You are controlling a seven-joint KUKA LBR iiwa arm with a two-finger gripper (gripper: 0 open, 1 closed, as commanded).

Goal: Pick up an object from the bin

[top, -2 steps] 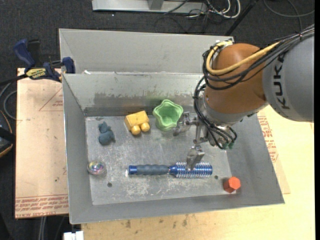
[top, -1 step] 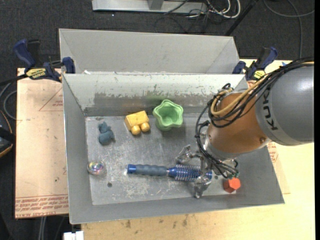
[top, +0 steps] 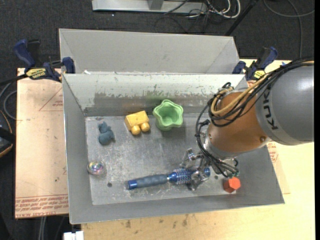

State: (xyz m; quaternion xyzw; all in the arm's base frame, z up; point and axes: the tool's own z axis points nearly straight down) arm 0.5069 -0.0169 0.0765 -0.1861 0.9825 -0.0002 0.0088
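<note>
My gripper (top: pixel 196 170) is low over the bin's front right, right above the bristle head of a blue hairbrush (top: pixel 159 179) that lies along the front wall, handle pointing left. The metal fingertips sit at the brush head; I cannot tell if they touch it. A small red-orange block (top: pixel 231 184) lies just right of the gripper, near the front right corner.
Further back lie a green flower-shaped cup (top: pixel 168 114), a yellow toy block (top: pixel 137 122) and a blue-grey figure (top: pixel 105 134). A shiny small ball (top: pixel 96 168) rests at the front left. The arm with its orange cover hangs over the right side.
</note>
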